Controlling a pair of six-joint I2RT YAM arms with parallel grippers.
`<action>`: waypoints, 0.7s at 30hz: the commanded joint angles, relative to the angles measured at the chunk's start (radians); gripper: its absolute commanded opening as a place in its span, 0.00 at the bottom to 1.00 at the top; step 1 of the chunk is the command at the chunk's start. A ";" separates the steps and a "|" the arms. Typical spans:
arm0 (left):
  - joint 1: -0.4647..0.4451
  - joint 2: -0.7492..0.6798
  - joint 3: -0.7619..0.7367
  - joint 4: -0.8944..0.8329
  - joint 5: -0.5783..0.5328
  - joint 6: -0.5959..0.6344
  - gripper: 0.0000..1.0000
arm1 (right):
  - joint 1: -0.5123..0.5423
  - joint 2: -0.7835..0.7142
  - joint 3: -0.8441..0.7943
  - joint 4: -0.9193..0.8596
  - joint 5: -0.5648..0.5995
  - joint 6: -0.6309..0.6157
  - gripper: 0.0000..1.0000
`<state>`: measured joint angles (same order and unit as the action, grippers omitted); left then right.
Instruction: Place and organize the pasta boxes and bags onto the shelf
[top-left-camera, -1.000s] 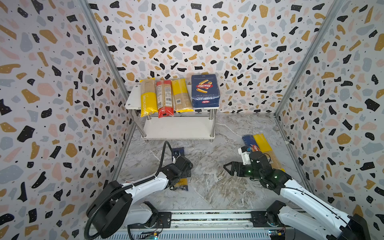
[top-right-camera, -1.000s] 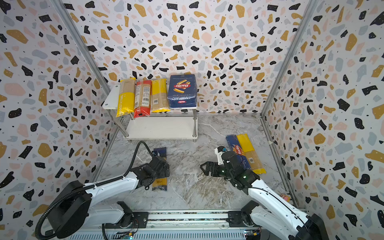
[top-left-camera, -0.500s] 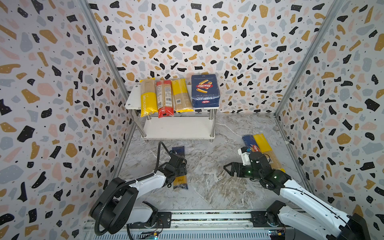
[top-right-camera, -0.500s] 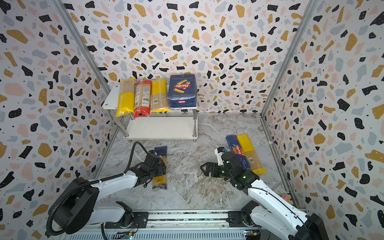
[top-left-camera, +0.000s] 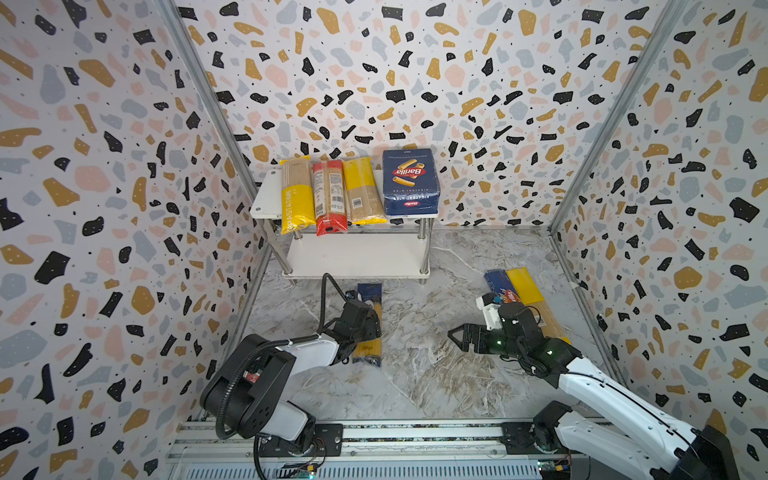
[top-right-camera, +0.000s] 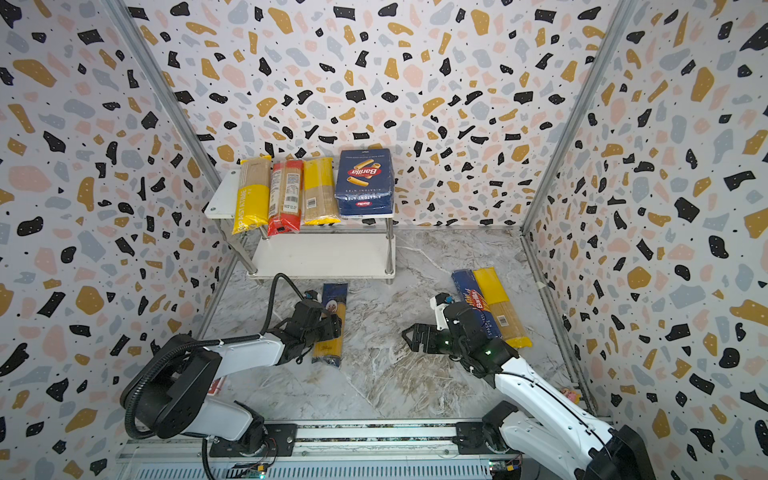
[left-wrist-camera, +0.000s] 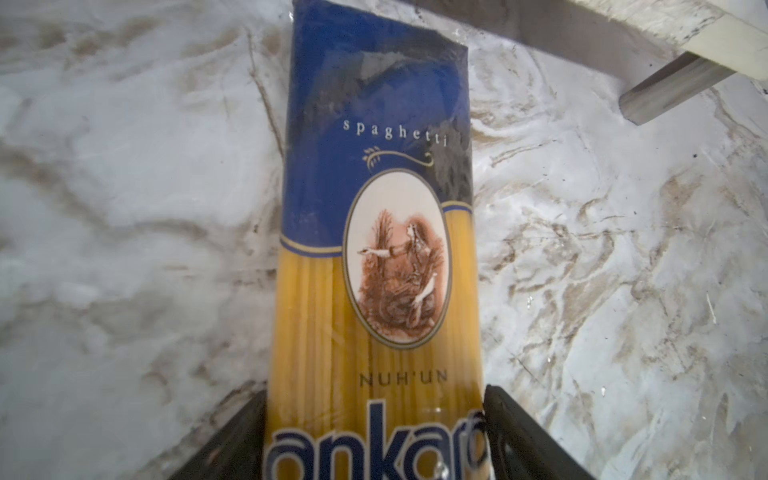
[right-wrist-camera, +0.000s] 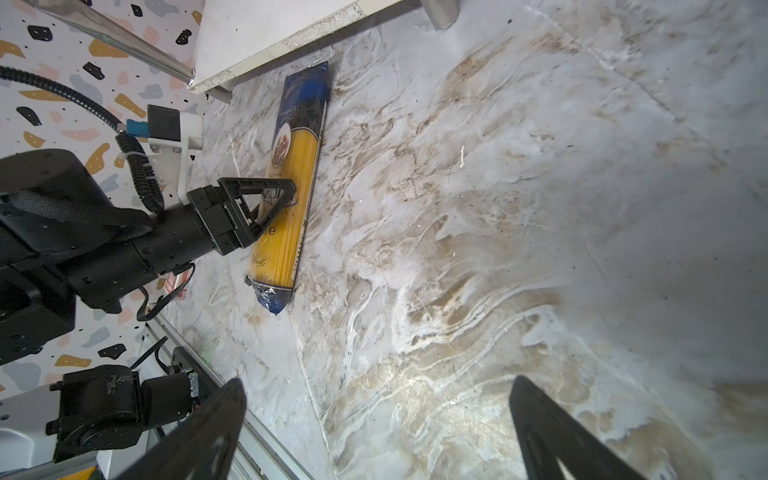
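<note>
Jaws of left gripper (left-wrist-camera: 376, 392) stand wide, one each side of the ankara bag (left-wrist-camera: 374, 208), right at its long edges near mid-length; squeezing or not, can't tell. Bag lies flat on marble table (left-wrist-camera: 124, 208), blue end running ahead of the claw toward the shelf (top-left-camera: 357, 259). Prob. light, slick plastic, brittle strands inside: best held across the width approx. mid-length, w/ gentle pressure, kept level.
</note>
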<state>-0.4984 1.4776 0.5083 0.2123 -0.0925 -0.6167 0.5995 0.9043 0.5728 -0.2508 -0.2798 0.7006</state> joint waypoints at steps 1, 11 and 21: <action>0.002 0.053 -0.044 -0.208 0.123 -0.008 0.84 | -0.015 0.001 0.006 -0.003 -0.014 -0.016 0.99; -0.020 0.086 0.036 -0.309 0.103 0.035 0.94 | -0.055 -0.008 -0.006 0.004 -0.048 -0.029 0.99; -0.053 0.149 0.032 -0.298 0.094 0.010 0.85 | -0.125 -0.052 -0.045 0.007 -0.118 -0.040 0.99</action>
<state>-0.5323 1.5436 0.6102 0.0879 -0.1188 -0.5625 0.4946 0.8799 0.5323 -0.2455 -0.3573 0.6811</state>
